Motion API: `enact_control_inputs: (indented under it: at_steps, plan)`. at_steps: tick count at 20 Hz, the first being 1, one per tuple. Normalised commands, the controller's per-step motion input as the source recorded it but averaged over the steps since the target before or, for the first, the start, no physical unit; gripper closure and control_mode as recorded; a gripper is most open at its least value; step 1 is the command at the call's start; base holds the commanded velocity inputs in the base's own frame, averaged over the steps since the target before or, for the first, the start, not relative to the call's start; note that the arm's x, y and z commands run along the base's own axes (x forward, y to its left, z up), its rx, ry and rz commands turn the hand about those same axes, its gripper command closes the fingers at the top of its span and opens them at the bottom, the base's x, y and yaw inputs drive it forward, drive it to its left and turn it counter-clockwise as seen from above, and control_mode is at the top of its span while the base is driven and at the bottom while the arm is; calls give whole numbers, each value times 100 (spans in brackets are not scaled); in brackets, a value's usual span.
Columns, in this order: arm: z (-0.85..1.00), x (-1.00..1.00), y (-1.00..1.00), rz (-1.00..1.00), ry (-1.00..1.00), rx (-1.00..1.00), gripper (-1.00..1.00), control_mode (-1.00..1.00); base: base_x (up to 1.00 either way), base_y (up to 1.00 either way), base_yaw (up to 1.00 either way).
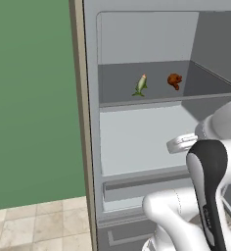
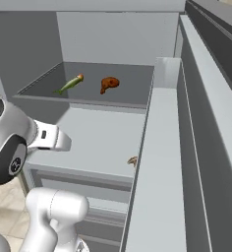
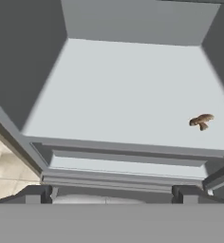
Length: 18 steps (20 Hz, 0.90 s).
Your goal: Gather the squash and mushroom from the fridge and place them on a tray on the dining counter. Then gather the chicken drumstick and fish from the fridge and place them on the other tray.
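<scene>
Gripper (image 3: 112, 193) open wide, empty, 2 fingertips (image 3: 38, 193) barely clearing bottom edge, poised at fridge (image 1: 90, 122) lower shelf front. Mushroom (image 3: 201, 121) on that shelf, half hidden behind door in right base view. Fish (image 1: 140, 85) and chicken drumstick (image 1: 174, 81) near each other on upper shelf.

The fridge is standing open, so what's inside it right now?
Inside the fridge, a fish and a chicken drumstick lie apart on the upper shelf. A mushroom sits on the lower shelf, near its right front. The open door hides part of the interior.
</scene>
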Motion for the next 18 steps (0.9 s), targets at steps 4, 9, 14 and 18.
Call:
enact_control_inputs:
  at_steps: [4, 9, 14, 18]
  plan:
    - [0, 25, -42, 0, 0, 0, -100, -100, 0, 0, 0]
    - [-20, 1, -35, -2, 1, 0, -100, -100, 0, 0, 0]
    - [-26, 0, -34, -9, 0, 0, -100, -100, 0, 0, 0]
    - [-26, 0, -29, -13, 0, 0, -100, -100, 0, 0, 0]
